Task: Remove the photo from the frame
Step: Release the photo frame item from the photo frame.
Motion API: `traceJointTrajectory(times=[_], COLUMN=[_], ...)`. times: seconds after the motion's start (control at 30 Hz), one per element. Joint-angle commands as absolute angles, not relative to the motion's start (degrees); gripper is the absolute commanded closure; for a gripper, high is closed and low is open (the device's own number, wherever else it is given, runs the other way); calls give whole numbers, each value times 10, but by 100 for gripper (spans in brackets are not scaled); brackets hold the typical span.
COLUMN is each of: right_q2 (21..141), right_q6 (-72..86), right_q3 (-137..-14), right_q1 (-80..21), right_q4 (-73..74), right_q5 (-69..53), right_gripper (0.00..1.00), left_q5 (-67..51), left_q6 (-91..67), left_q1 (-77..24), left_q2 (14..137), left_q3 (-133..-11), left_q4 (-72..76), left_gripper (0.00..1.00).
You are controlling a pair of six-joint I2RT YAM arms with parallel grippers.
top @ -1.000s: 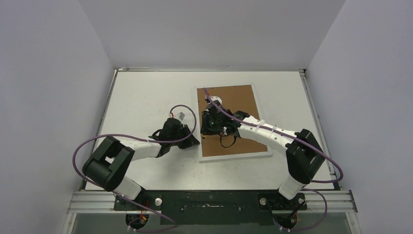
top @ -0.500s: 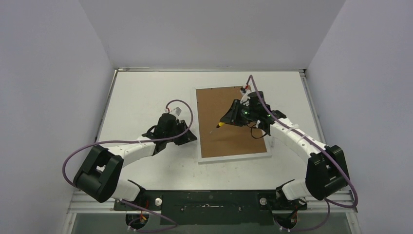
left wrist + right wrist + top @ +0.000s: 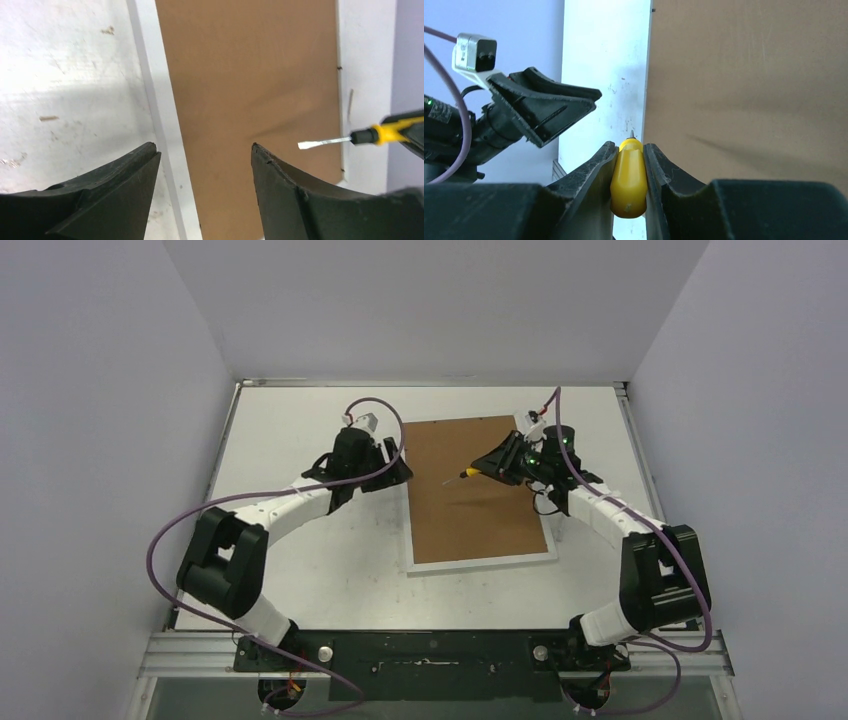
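The frame point(image 3: 485, 562) lies face down on the table, its brown back panel point(image 3: 470, 490) up inside a white border. The photo is hidden under that panel. My left gripper point(image 3: 399, 471) hovers open at the frame's left edge; in the left wrist view its jaws point(image 3: 205, 150) stand wide over the white border point(image 3: 167, 125) and the panel point(image 3: 250, 75). My right gripper point(image 3: 482, 468) hangs above the panel's upper right part, shut on a yellow screwdriver point(image 3: 629, 180). The screwdriver's blade point(image 3: 325, 143) points left, clear of the panel.
White table point(image 3: 300, 430) with a raised rim, grey walls on three sides. Purple cables loop from both arms. In the right wrist view the left gripper point(image 3: 544, 107) shows at the image's left.
The left arm swung away from me to the frame's upper left edge and its jaws opened. The right arm drew back to the right and lifted with the screwdriver.
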State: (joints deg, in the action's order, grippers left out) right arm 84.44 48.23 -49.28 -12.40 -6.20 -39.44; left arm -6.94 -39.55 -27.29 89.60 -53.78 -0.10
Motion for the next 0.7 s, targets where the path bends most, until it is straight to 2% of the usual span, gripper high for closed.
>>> traceJointTrajectory(times=[0.0, 0.1, 0.13, 0.43, 0.67], right_q2=[845, 846, 847, 910, 979], right_q6=[504, 498, 497, 525, 574], right_q3=[-480, -477, -476, -483, -477], right_q1=[-118, -116, -115, -113, -115], right_q4=[-169, -177, -180, -264, -396], right_q5=[-382, -365, -358, -345, -338], right_gripper=[95, 95, 95, 95, 95], left_q5=[-22, -17, -17, -21, -30], left_q6=[-352, -342, -341, -331, -321], left_q1=[-267, -265, -264, -253, -248], left_q2=[948, 990, 1002, 1084, 1131], left_q3=[-607, -641, -651, -721, -765], left_q4=[-38, -51, -55, -75, -89], left_gripper=[37, 50, 52, 48, 57])
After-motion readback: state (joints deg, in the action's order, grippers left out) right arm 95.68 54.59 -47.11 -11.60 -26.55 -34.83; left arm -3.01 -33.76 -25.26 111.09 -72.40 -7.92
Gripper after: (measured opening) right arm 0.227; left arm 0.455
